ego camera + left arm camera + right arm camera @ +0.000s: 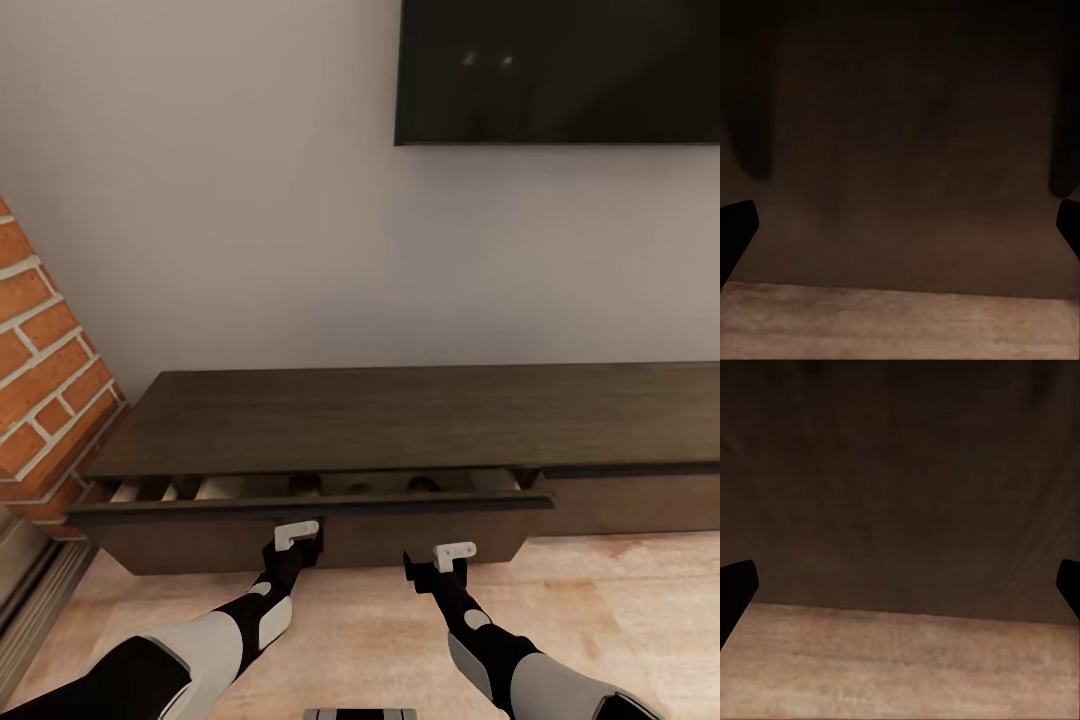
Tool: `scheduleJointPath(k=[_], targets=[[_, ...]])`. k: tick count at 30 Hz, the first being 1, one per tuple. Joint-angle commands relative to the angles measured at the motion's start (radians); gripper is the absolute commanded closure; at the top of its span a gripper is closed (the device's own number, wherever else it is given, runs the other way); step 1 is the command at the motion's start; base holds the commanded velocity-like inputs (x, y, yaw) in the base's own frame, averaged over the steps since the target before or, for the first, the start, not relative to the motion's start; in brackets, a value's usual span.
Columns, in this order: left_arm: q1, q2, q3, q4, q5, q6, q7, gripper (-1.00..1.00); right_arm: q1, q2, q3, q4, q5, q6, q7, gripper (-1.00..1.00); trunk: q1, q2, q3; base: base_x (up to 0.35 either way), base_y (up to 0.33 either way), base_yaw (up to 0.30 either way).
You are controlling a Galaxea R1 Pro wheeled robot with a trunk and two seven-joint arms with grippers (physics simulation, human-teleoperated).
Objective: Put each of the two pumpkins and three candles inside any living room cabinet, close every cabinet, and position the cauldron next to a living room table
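A dark television screen hangs on the pale grey wall, two faint glints near its top; a red brick column stands at the left; light wooden floor runs below; perhaps a sliding-door track lies at the floor's left edge.

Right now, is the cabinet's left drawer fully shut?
No. In the head view the cabinet's left drawer stands slightly out, a gap showing its pale inside.
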Motion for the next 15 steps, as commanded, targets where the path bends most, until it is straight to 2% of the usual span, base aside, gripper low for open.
scheduleJointPath(k=[1, 15], targets=[[-0.002, -0.001, -0.007, 0.004, 0.004, -0.006, 0.002, -1.00, -0.001, 0.000, 0.009, 0.000, -0.003, -0.002, -0.007, -1.00, 0.000, 0.000, -0.001, 0.128, 0.000, 0.000], [-0.002, -0.001, -0.007, 0.004, 0.004, -0.006, 0.002, -1.00, -0.001, 0.000, 0.009, 0.000, -0.003, -0.002, -0.007, -1.00, 0.000, 0.000, -0.001, 0.128, 0.000, 0.000]])
